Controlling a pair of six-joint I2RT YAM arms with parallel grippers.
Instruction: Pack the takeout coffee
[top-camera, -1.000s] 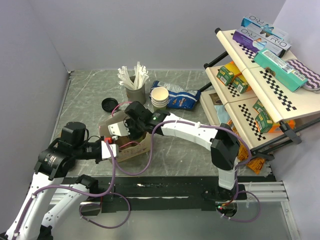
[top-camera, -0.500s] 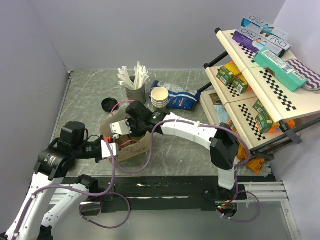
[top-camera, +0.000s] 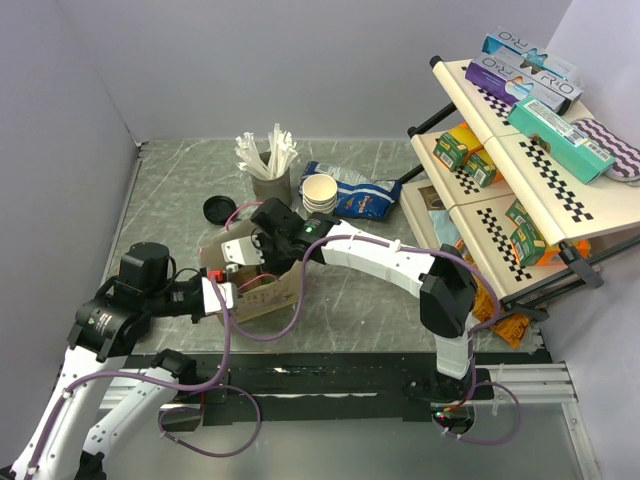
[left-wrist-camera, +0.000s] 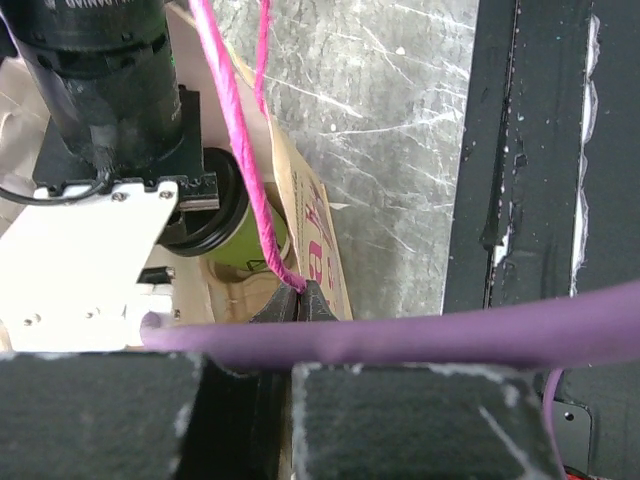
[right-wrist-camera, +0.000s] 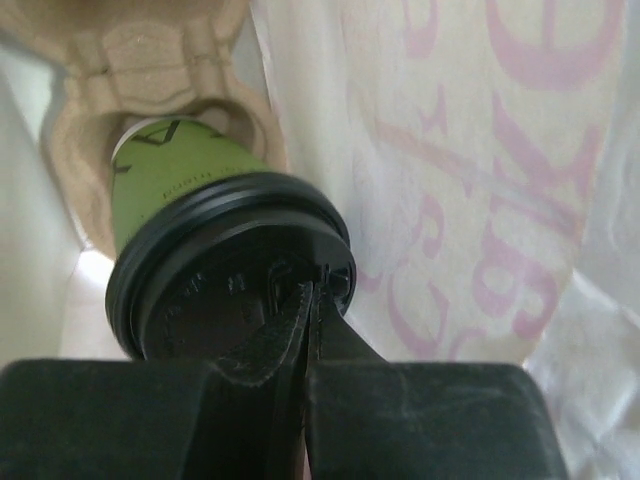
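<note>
Takeout coffee (right-wrist-camera: 215, 250), green-sided with a black lid, stands in a socket of the pulp cup tray (right-wrist-camera: 150, 60) inside the paper bag (right-wrist-camera: 480, 200). Both wrist views show it there; from above, the right arm covers the cup. The right gripper (right-wrist-camera: 310, 290) is clenched, its tips on the lid's top, seemingly touching rather than gripping it. The left wrist view shows the left gripper (left-wrist-camera: 298, 300) pinching the bag's pink cord handle, above the grey table (top-camera: 350, 300).
</note>
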